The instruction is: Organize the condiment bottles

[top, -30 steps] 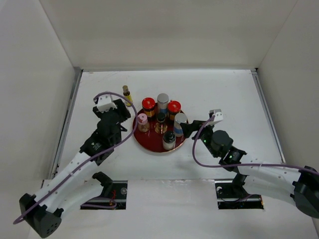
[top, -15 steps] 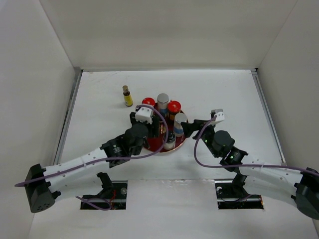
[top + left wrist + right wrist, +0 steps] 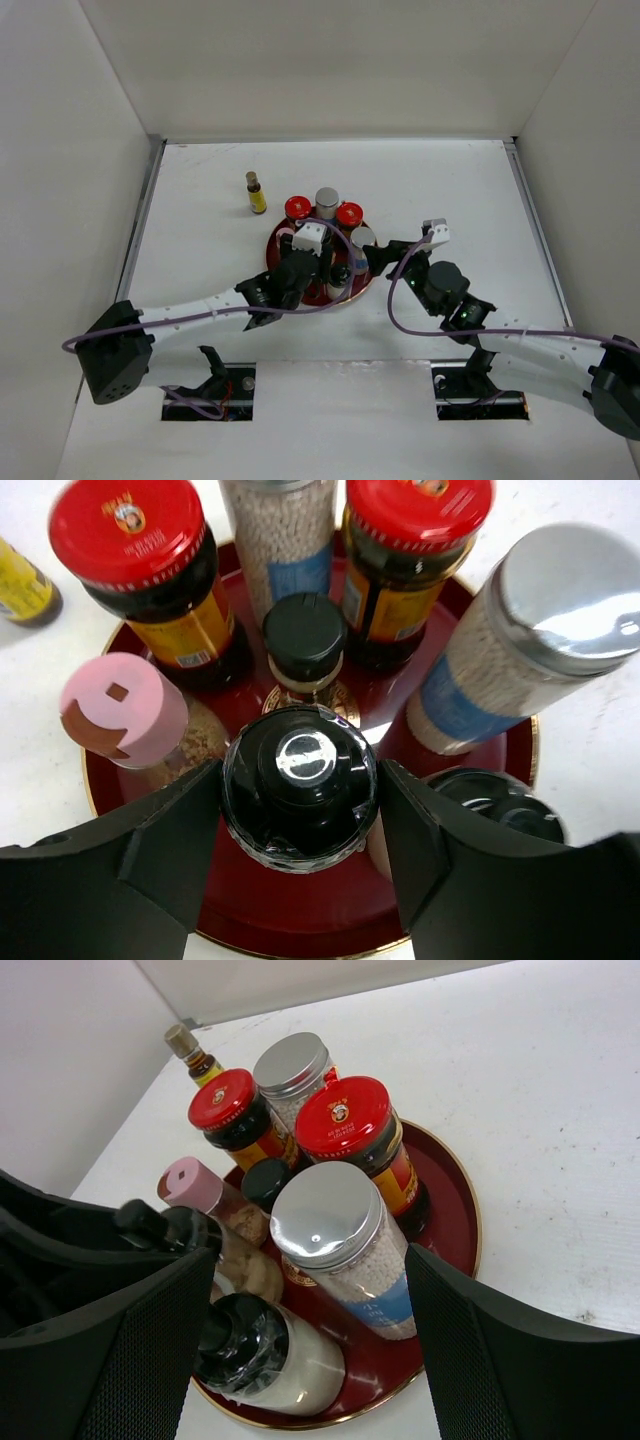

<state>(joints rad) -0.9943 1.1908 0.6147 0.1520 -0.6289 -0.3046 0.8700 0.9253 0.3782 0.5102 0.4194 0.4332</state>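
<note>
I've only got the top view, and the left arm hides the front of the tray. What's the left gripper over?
Observer: In the left wrist view, a black-capped bottle stands between the fingers of the left gripper. I can't tell if they touch it.
Operator: And the other arm, holding anything?
Observer: No. The right gripper is open and empty, with a silver-capped shaker just ahead of it.
Operator: What's behind the left one's bottle?
Observer: A smaller black-capped bottle, upright.

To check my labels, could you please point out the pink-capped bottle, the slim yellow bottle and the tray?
pink-capped bottle (image 3: 125, 708): left wrist view, cap top.
slim yellow bottle (image 3: 257, 200): top external view, yellow body.
tray (image 3: 452, 1205): right wrist view, bare right side.
</note>
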